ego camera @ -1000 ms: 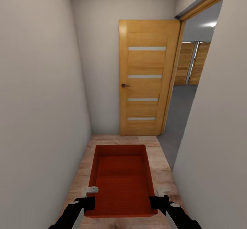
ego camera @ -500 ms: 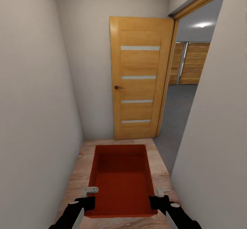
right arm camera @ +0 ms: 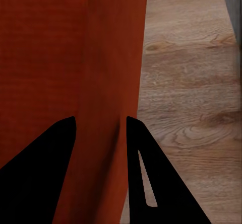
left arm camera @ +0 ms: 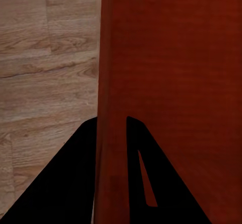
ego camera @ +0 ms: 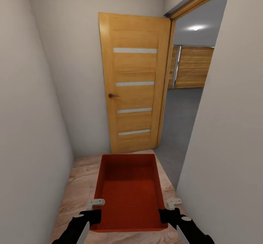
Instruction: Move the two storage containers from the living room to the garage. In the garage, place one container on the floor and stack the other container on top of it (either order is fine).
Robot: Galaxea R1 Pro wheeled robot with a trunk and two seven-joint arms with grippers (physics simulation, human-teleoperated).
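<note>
My fingers are clamped over the two long walls of a storage container [ego camera: 128, 192]: my left gripper [ego camera: 95, 209] pinches the left wall near its near corner, my right gripper [ego camera: 168, 209] pinches the right wall near the opposite near corner. In the left wrist view my left gripper [left arm camera: 112, 148] has one dark finger on each side of the red-orange wall [left arm camera: 166, 83], closed down to the wall's thickness. In the right wrist view my right gripper [right arm camera: 101, 143] straddles its wall [right arm camera: 75, 58] the same way.

The bin hangs between my hands, open side up, empty, its long axis pointing away from me, above light wood plank flooring [ego camera: 78, 185]. The planks show beside the bin in both wrist views too [left arm camera: 45, 73] [right arm camera: 191, 93].

I stand in a narrow passage with pale walls [ego camera: 22, 127] on both sides. Ahead, an orange-brown wooden door [ego camera: 133, 86] with four frosted stripes stands swung open. To its right the doorway gives onto the garage, where the floor [ego camera: 180, 116] is dark grey and wood-toned panels [ego camera: 191, 66] line the far wall.
</note>
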